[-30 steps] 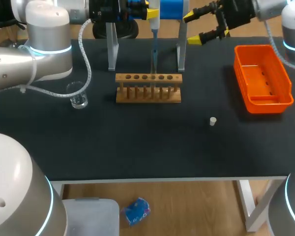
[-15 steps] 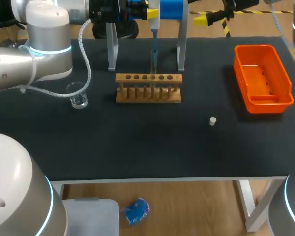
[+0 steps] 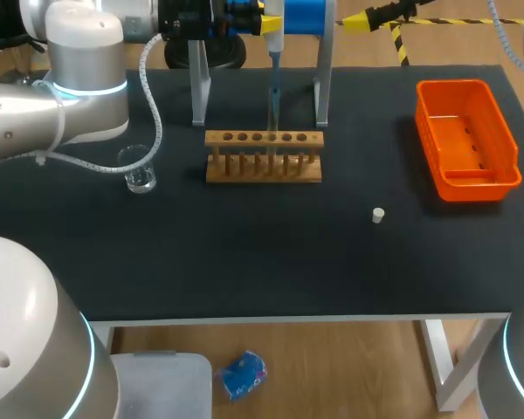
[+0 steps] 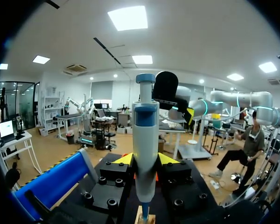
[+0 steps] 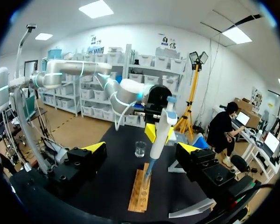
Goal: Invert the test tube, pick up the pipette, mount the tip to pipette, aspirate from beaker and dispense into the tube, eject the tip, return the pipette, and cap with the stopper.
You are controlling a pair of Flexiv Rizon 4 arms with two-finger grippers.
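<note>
Jaws of the left gripper (image 4: 145, 161) were closed on the pipette (image 4: 145, 130), held upright over the rack (image 3: 263, 155) at 12 o'clock on the tabletop (image 3: 244, 262). Jaws of the right gripper (image 5: 142, 151) were spread wide, empty; it had been drawn back toward 1 o'clock, so dispensing was judged left to one arm. The stopper (image 3: 378, 215), at 4 o'clock from the rack, was shown only by the head view; the tip (image 5: 148, 171) entering the rack, by the right wrist view.
</note>
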